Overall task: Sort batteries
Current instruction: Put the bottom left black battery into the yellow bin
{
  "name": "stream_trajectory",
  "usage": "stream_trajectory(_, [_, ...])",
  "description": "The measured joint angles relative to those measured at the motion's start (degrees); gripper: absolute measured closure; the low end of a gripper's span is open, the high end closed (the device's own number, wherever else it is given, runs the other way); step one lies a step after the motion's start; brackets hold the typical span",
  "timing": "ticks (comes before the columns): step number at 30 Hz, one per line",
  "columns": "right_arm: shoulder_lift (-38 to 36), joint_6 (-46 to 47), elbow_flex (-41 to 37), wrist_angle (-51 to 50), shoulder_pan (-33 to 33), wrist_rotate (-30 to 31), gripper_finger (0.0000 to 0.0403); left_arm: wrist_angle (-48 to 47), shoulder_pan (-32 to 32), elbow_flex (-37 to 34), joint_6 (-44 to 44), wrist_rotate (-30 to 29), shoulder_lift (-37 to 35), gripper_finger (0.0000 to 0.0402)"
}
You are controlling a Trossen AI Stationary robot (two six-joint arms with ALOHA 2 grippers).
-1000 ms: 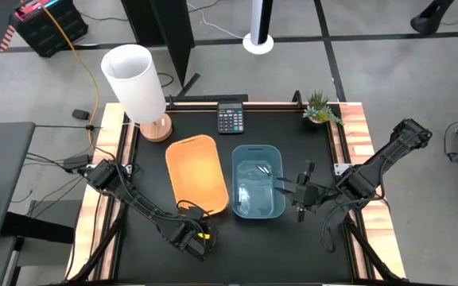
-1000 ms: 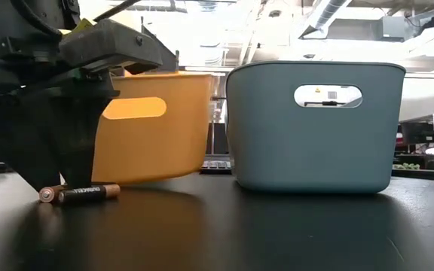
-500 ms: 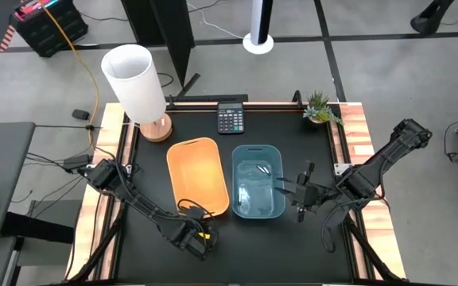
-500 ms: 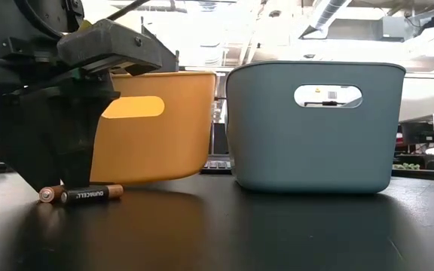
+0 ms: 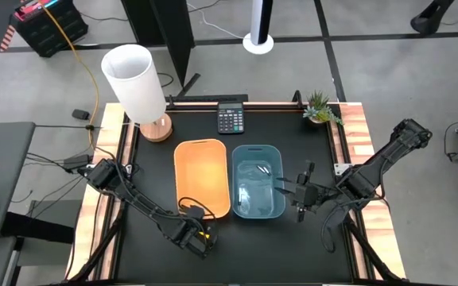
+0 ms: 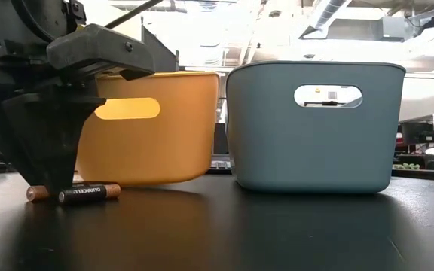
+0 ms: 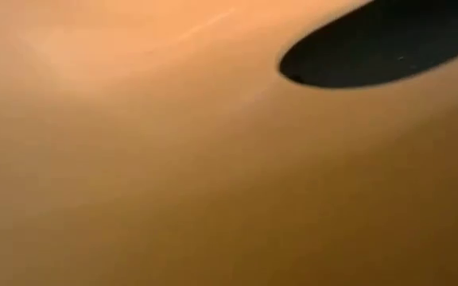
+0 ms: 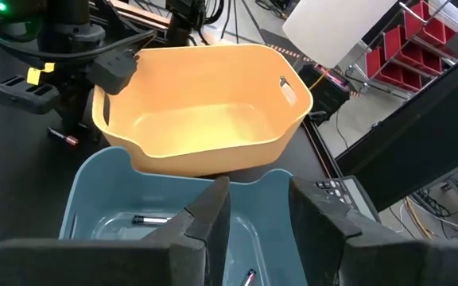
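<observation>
The orange plastic bin (image 5: 203,175) and blue-grey plastic bin (image 5: 258,180) stand close together, leaving a narrow gap between them, while bare black tabletop (image 5: 308,151) lies open around both

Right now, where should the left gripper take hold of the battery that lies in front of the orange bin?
Probably the middle of the battery, coming straight from above. It lies flat on the table, its length across the low view, and the orange bin stands close behind, so fingers should close across its round sides.
</observation>
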Motion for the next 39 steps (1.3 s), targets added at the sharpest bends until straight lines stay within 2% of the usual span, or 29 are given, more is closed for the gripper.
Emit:
stream_trajectory(18, [0.00, -0.77, 0.00, 0.02, 0.00, 0.00, 0.0262, -3.68, -0.35, 5.00, 6.21, 5.62, 0.36, 0.0371])
stream_trajectory(26, [0.00, -0.88, 0.00, 0.14, 0.00, 0.00, 0.0262, -8.42, -0.90, 8.37, 5.72, 4.35, 0.33, 0.0371])
stream_trajectory(31, [0.00, -0.97, 0.02, 0.16, 0.00, 0.00, 0.0262, -14.74, -1.34, 12.86, 5.69, 3.71, 0.33, 0.0372])
stream_trajectory(39, [0.00, -1.05, 0.00, 0.20, 0.00, -0.01, 0.0262, -22.60, -2.48, 22.10, 7.66, -0.59, 0.20, 0.0372])
